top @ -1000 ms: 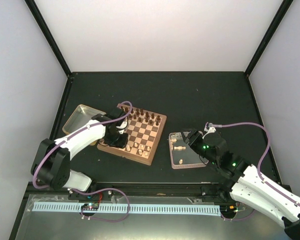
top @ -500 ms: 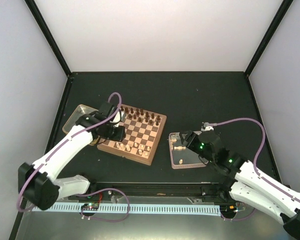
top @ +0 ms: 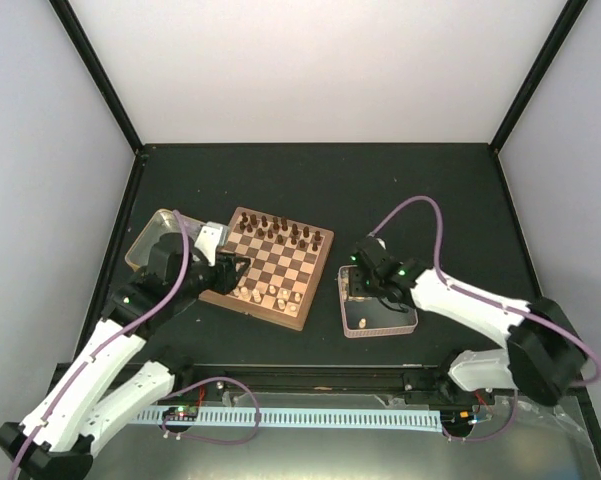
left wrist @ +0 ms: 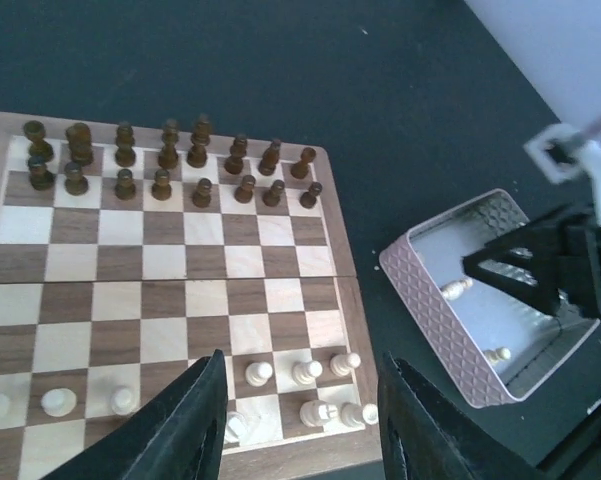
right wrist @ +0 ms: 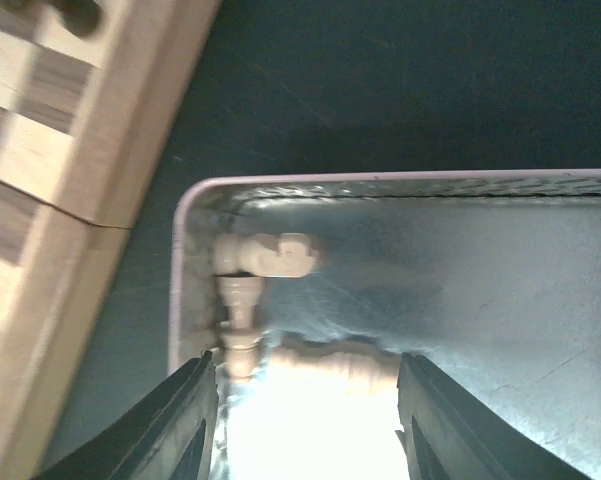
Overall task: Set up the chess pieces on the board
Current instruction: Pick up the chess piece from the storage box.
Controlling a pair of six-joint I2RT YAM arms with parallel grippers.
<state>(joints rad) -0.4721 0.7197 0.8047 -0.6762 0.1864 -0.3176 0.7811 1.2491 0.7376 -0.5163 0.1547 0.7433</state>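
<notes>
Pale pieces point(left wrist: 259, 373) stand on the board's point(left wrist: 160, 290) near rows, facing the dark pieces point(left wrist: 170, 158). Others lie in the tray point(left wrist: 420, 300) beside the board on the bench point(top: 400, 190). The left claw point(left wrist: 300, 358) hovers over the near rows, jaws apart, empty. The right claw point(right wrist: 305, 357) hovers open above a lying piece point(right wrist: 330, 372) in the tray, not yet gripping it.

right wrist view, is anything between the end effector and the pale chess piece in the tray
Nothing visible is. The pale chess piece lies in the tray, below the fingers of the right end effector. A second piece lies beyond, by the tray's wall.
</notes>
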